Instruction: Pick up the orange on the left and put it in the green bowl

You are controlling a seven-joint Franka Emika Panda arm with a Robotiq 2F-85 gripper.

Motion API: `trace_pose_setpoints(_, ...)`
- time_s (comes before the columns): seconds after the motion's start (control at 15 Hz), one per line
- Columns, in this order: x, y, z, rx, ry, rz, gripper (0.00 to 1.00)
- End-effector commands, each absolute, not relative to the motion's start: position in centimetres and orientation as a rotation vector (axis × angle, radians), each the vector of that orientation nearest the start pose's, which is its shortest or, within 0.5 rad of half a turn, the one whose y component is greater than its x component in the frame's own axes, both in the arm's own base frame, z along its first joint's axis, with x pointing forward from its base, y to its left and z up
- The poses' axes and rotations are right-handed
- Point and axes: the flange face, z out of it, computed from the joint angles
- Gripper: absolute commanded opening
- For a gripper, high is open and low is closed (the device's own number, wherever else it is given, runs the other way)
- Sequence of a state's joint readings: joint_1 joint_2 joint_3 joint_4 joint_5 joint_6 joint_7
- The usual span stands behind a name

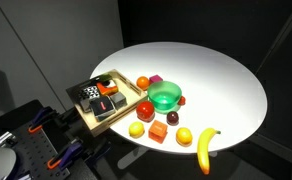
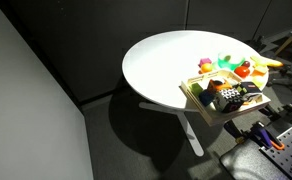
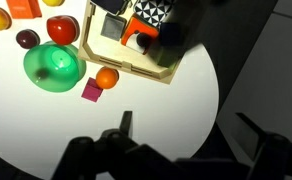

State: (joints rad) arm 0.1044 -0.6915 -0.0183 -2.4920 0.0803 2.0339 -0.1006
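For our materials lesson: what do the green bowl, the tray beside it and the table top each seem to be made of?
The green bowl is probably plastic: glossy, slightly translucent, with a bright highlight. The tray looks like pale unpainted wood, with matt tan walls. The table has a smooth plain white top, perhaps laminate or paint; the look leaves it open.

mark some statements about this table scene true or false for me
1. The orange is inside the green bowl. False: it lies on the table beside the bowl.
2. The gripper is open and holds nothing. True.
3. A banana lies near the table edge. True.
4. The wooden tray is empty. False: it holds several items, some of them black.
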Motion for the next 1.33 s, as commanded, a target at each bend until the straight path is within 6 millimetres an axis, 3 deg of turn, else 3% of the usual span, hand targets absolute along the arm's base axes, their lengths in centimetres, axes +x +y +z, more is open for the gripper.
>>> trace_pose_setpoints(0.0, 40.7, 3.9, 53.9, -3.02, -0.184, -0.319, 1.0)
trace_pose_setpoints(0.67, 51.0, 4.4, 50.5, -3.056, 0.002, -0.101, 1.0)
trace_pose_setpoints(1.27, 57.1, 3.0, 44.9, -3.155, -0.01, 0.061, 1.0)
